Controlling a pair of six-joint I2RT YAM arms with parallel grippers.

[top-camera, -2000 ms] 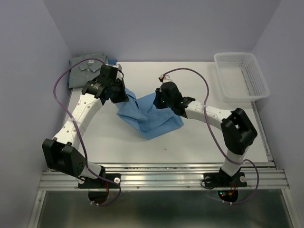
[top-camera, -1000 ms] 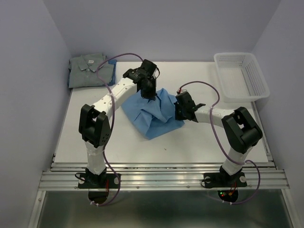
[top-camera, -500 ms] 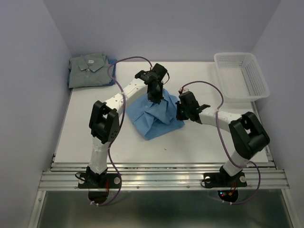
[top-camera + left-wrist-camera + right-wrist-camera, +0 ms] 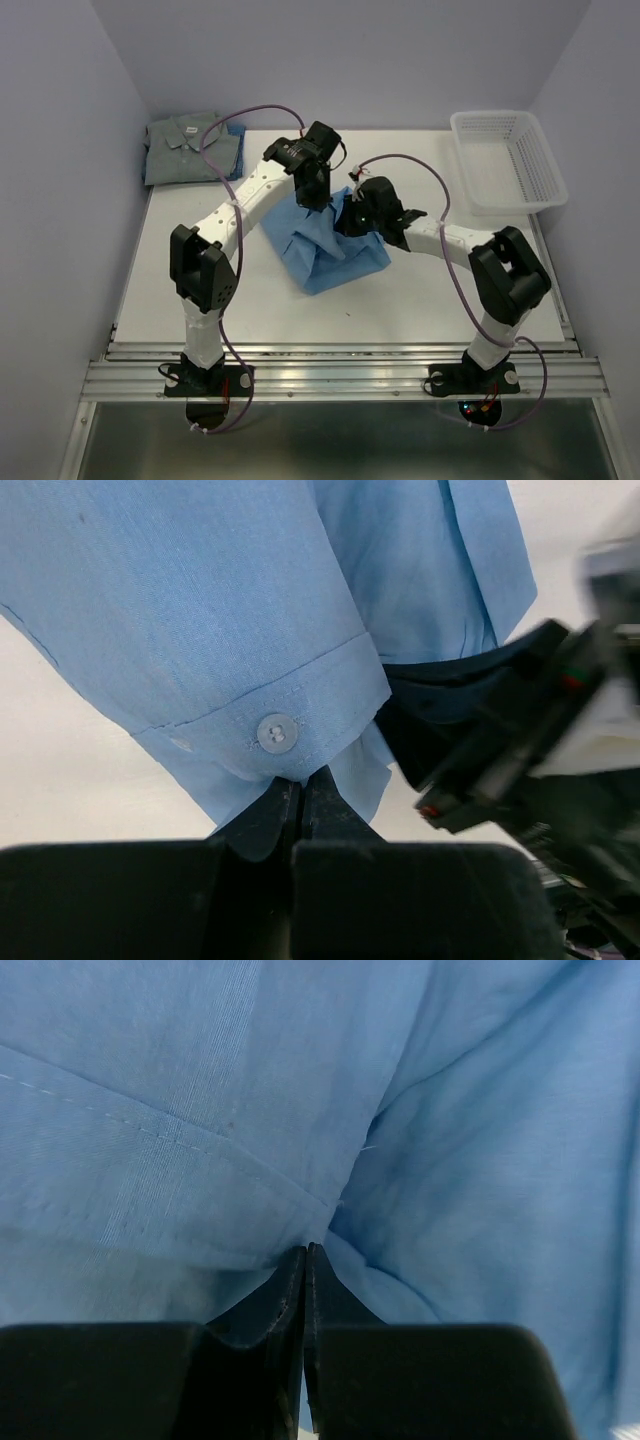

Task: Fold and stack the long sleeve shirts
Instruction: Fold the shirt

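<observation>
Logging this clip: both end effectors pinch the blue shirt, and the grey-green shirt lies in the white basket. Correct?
No. The top external view shows the grey-green shirt on the far-left corner of the table, outside the white basket; the rest holds.

Blue shirt (image 4: 330,262) matt cloth; basket (image 4: 541,170) plastic

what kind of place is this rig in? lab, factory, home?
Probably a lab test cell: left arm and right arm bolted to an aluminium rail at a white table, plain walls on three sides, props laid out: a light blue shirt, a folded grey-green shirt, a mesh basket.
</observation>
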